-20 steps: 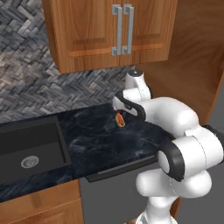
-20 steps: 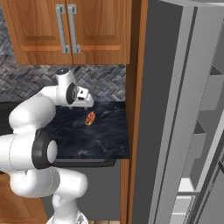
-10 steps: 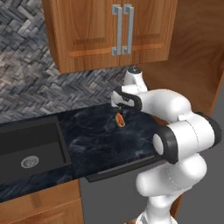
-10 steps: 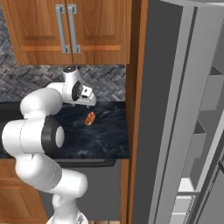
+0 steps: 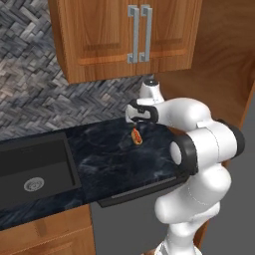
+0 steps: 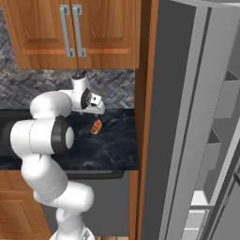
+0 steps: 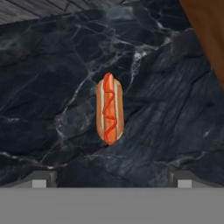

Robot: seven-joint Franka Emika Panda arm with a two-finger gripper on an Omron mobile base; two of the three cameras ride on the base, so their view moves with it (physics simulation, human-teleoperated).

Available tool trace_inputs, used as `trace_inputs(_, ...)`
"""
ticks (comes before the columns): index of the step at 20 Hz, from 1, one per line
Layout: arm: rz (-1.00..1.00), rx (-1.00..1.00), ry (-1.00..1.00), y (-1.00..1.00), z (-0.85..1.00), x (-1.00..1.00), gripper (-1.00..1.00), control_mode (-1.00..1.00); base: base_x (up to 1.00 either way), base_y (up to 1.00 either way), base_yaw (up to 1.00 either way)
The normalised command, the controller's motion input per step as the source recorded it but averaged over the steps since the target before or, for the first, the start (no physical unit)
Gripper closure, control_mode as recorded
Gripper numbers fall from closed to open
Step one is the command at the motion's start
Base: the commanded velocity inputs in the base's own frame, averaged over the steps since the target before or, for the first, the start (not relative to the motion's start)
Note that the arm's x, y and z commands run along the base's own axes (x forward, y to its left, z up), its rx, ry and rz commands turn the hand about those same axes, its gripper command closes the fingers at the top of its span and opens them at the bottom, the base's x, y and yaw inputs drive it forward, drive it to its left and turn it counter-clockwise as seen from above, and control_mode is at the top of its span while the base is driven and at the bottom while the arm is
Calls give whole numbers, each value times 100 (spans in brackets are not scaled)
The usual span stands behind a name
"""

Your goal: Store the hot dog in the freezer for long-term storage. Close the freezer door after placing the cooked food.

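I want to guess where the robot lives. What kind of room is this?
Most likely a kitchen, a computer-drawn one. There is a dark marble counter with a black sink set in it, brown wooden cupboards above, and a tall grey fridge beside them.

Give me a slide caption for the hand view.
Open gripper above an orange-red sausage in a tan bun on the dark marble counter.

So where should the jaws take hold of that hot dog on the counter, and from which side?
Probably from straight above, at its middle. The hot dog lies flat and alone on the dark counter, long and narrow, so the open gripper should close across the short width, on the bun's two long sides. In the hand view its length runs up and down between the fingertips, already roughly lined up.
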Motion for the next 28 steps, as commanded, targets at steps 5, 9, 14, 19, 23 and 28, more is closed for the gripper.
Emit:
trace_inputs(5,0,-3,1,2,-40,33,-100,-100,0,0,0)
trace_inputs(9,0,-1,0,0,-33,33,-100,-100,0,0,0)
trace_inputs(14,0,-1,4,3,-33,16,-100,-100,0,0,0)
trace_inputs(19,0,0,6,7,-18,3,-100,-100,0,0,0)
trace_inputs(23,0,-2,0,0,-3,4,-100,-100,0,0,0)
trace_inputs(28,0,-6,3,0,-15,9,-100,-100,0,0,0)
